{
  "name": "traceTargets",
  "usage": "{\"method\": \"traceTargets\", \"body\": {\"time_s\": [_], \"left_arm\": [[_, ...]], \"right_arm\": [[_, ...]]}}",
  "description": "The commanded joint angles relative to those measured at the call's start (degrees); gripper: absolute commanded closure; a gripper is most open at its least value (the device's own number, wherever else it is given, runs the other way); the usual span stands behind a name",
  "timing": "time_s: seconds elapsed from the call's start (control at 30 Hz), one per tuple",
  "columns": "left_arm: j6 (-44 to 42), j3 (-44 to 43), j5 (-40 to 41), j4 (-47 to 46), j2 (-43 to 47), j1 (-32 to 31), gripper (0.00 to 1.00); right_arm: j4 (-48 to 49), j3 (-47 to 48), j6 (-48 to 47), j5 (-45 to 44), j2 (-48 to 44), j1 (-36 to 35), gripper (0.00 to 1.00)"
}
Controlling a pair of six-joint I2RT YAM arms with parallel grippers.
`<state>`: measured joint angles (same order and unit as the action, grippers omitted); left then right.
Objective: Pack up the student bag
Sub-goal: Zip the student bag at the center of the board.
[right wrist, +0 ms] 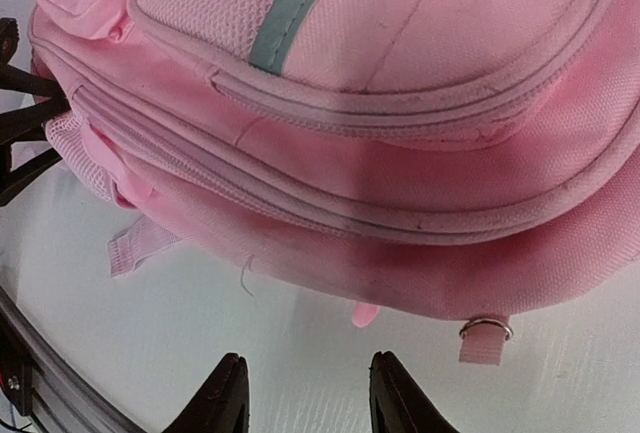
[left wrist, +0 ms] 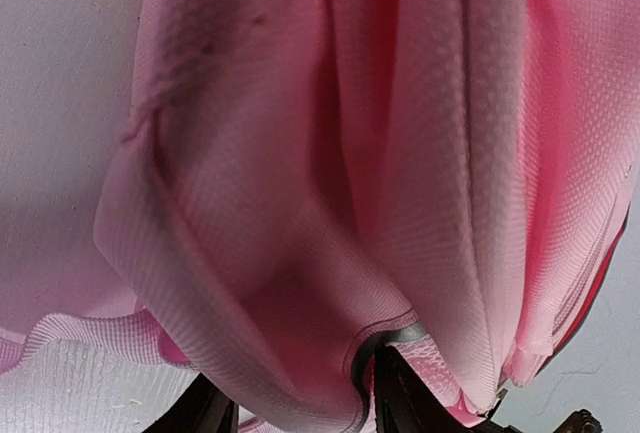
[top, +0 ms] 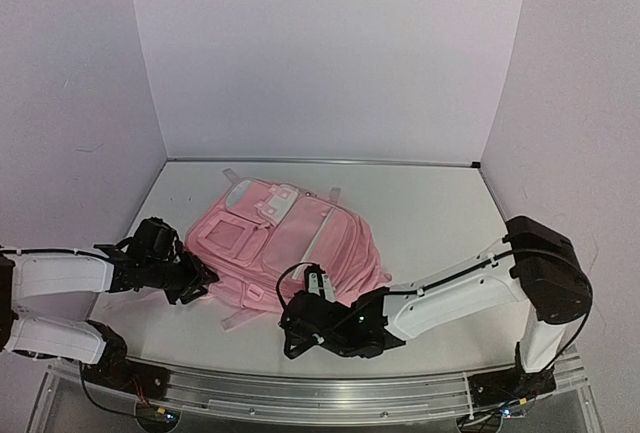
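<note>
The student bag (top: pixel 285 243), a soft pink backpack with pale patches, lies front up in the middle of the table. My left gripper (top: pixel 197 279) is at its left edge; in the left wrist view the gripper (left wrist: pixel 300 393) has a thick fold of the pink bag fabric (left wrist: pixel 330 203) bunched between its jaws. My right gripper (top: pixel 295 328) is just short of the bag's near edge; in the right wrist view it (right wrist: pixel 308 393) is open and empty, with bare table between the fingers. A small pink pull tab (right wrist: pixel 365 313) hangs from the bag (right wrist: pixel 400 103) just beyond them. No books are in view.
A strap loop with a metal ring (right wrist: pixel 485 329) and a loose pink strap end (right wrist: pixel 135 248) stick out at the bag's near edge. White walls enclose the table (top: pixel 430 213) on three sides. A metal rail (top: pixel 330 393) runs along the near edge.
</note>
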<state>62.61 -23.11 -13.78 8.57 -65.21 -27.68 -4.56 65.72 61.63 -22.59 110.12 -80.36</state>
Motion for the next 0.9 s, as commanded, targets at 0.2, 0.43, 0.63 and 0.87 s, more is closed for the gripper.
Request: {"method": "traceTargets", "body": {"time_s": [0.2,0.43,0.63,0.87], "left_arm": [[0.5,0.2,0.9,-3.7,-2.0,0.3,0.7],[0.6,-0.2,1.1,-4.2,-2.6,0.3,0.79],[0.3,-0.7,0.5,-4.3,-3.4,0.3,0.85],[0.1,-0.7,1.4,-3.3,-3.0,0.2,0.95]], "right_arm": [[-2.4,5.5,3.1,-7.7,6.9,0.7,0.62],[-2.5,5.7,3.3,-7.9,9.1,2.6,0.62],[-2.5,8.3,0.7,-9.4,10.8,3.2,0.63],[-2.5,8.9,0.1,-11.4,11.3,3.9,0.83]]}}
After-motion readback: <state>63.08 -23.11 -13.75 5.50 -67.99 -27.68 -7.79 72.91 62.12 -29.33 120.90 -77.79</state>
